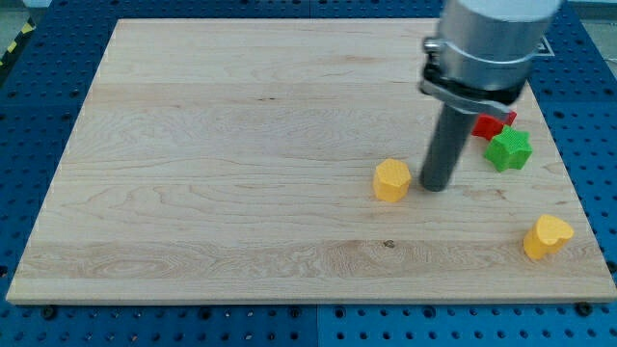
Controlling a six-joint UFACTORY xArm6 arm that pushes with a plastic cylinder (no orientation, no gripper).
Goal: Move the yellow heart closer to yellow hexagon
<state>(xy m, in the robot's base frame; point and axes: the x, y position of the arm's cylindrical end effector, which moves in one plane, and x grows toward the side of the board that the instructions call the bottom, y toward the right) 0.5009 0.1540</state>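
The yellow hexagon lies right of the board's middle. The yellow heart lies near the board's lower right corner, well apart from the hexagon. My tip rests on the board just right of the yellow hexagon, a small gap between them. The heart is far to the lower right of my tip. The arm's grey body hides the board's upper right part.
A green star-shaped block lies at the right, above the heart. A red block, partly hidden by the arm, touches the green block's upper left. The wooden board lies on a blue perforated table.
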